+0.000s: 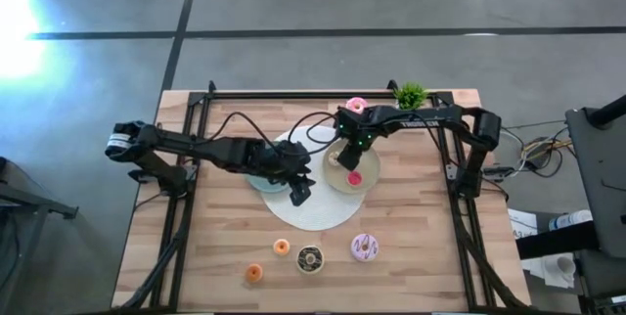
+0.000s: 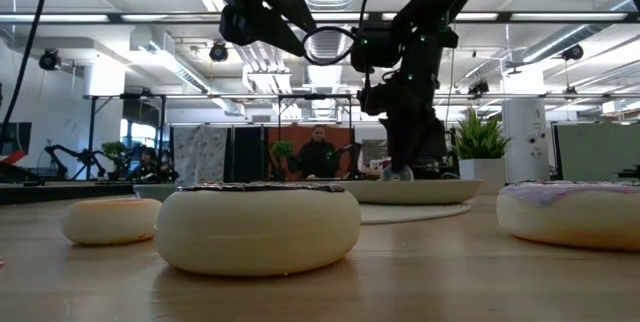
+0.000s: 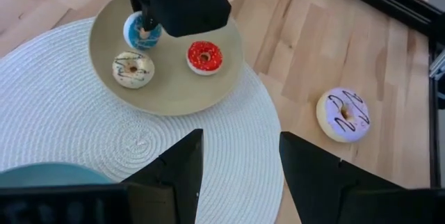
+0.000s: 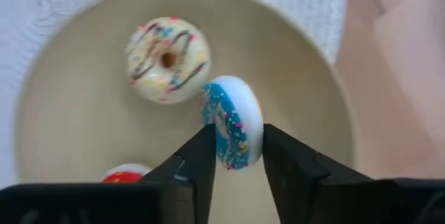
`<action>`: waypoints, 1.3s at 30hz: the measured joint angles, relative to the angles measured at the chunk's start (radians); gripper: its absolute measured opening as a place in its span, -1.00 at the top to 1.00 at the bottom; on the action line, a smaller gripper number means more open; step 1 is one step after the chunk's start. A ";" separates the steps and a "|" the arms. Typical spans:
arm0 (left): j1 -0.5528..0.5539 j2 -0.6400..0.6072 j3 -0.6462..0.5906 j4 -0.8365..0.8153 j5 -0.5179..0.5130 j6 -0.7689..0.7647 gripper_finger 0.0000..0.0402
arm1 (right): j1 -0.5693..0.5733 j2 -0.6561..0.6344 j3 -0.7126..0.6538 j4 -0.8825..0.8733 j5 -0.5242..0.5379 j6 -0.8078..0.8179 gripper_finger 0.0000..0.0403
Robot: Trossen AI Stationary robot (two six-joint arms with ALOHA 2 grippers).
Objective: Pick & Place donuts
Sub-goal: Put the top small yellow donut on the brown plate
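Blue-iced donut (image 4: 233, 131) pinched by right pincer (image 4: 235, 156) over beige plate (image 4: 306, 78).

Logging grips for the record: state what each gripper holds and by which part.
The right gripper pinches the blue-iced donut on edge, fingers on its two faces, over the tan plate. The left gripper is open and holds nothing.

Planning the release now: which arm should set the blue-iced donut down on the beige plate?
Right. The right gripper already pinches the blue-iced donut directly over the beige plate. The left gripper is open, empty, hovering over the white mat.
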 joint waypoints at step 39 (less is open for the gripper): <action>-0.523 0.101 -0.286 0.118 -0.019 0.190 0.19 | 0.446 -0.263 -0.066 0.052 0.088 -0.122 0.09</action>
